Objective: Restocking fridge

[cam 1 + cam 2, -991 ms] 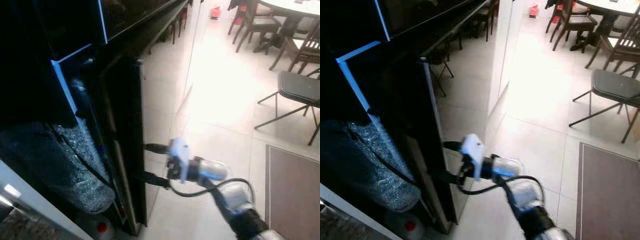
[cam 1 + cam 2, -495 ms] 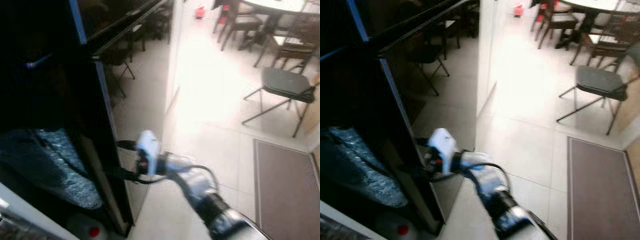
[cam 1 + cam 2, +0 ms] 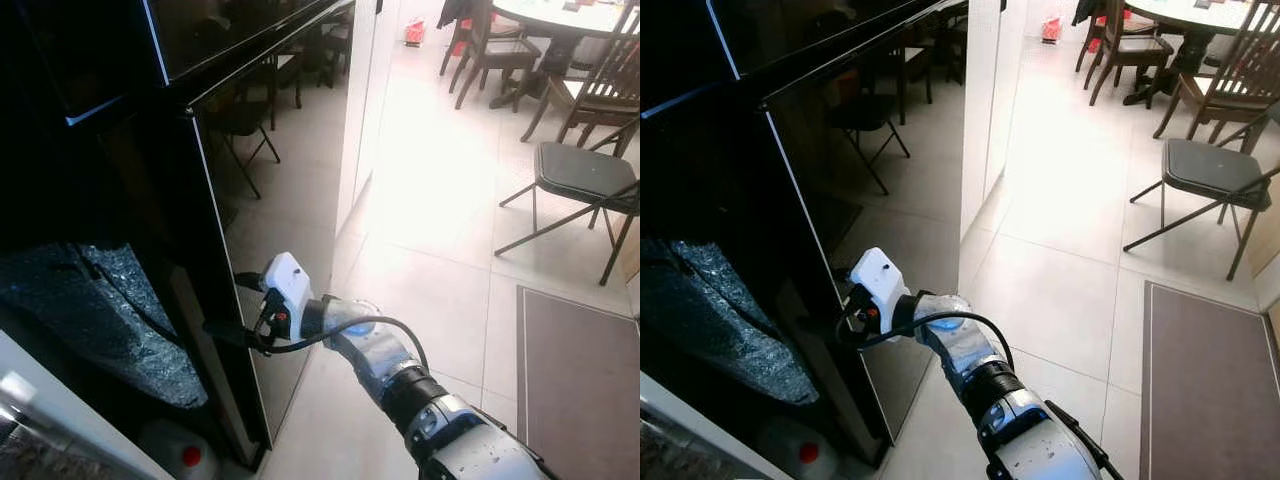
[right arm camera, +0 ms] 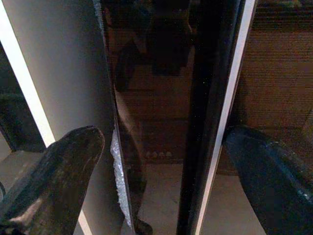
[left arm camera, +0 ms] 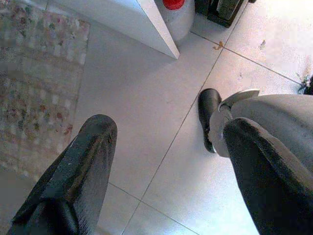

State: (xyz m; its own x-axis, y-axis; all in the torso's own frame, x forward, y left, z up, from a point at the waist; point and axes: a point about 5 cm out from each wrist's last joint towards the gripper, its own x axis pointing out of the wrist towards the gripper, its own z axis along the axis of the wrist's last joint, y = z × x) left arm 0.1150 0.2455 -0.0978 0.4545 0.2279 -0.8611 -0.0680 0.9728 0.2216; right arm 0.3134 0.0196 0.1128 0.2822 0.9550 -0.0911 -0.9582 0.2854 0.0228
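Straddling glossy black fridge door (image 3: 270,200) edge, right gripper (image 3: 238,308) spread

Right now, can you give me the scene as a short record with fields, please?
place: tiled floor beside a black fridge
fridge door: glossy black, standing ajar
right tool: open, fingers straddling the door's edge, one on each side
left tool: open, idle, pointing down at the floor
below door: white jug with red cap
background: chairs, dining table
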